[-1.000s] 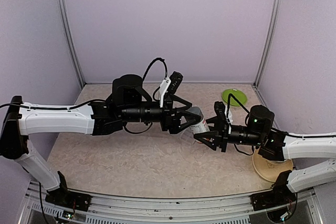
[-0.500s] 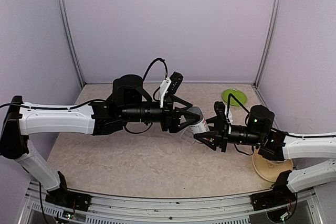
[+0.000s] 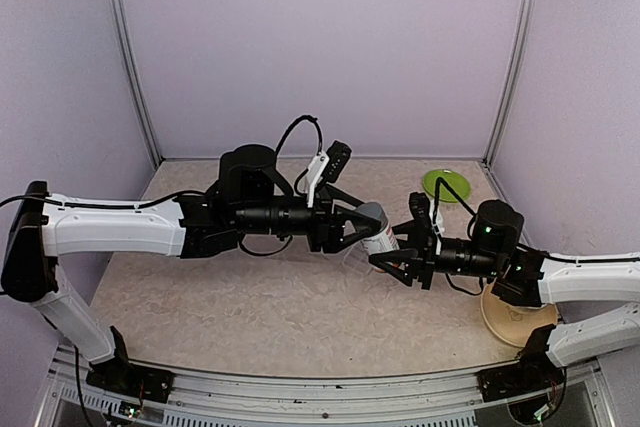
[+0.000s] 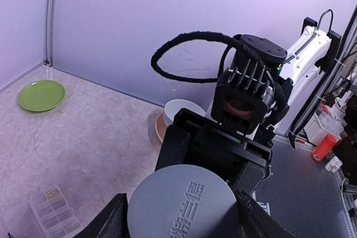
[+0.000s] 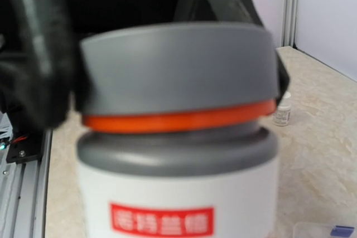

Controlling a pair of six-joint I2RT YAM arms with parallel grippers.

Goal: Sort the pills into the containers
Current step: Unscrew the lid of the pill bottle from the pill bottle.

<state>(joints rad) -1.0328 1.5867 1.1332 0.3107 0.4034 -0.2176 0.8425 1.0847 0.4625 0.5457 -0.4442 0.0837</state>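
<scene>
- Meeting above the middle of the table [image 3: 250, 307], the two arms are sharing one white bottle [image 3: 381, 239] with a red label, raised off the surface.
- The right gripper [image 3: 393, 265] is clasping the bottle's body, its jaws partly closed around it. In its own wrist view the bottle is filling the middle of the frame.
- The left gripper [image 4: 179, 224] is straddling the bottle's grey cap [image 4: 182, 202], with one black finger sitting close against each side of the rim. Whether the fingers are actually pressing on the cap cannot be told.
- An orange ring [image 5: 178, 119] is showing between the cap and the bottle's grey collar.
- The clear pill box [image 4: 56, 211] is lying flat on the table, lower than the bottle and apart from both grippers. One compartment is holding something pale tan.
- A clear box corner is peeking in at the bottom right of the right wrist view. A small blue piece [image 5: 340, 231] is lying in it, too blurred to call a pill with certainty.
- A green plate [image 3: 447, 184] is lying near the table's far right corner.
- A white bowl [image 4: 181, 108] is sitting on a tan plate [image 3: 505, 325] beside the right arm.
- A small white dropper bottle [image 5: 283, 110] is standing upright on the table.
</scene>
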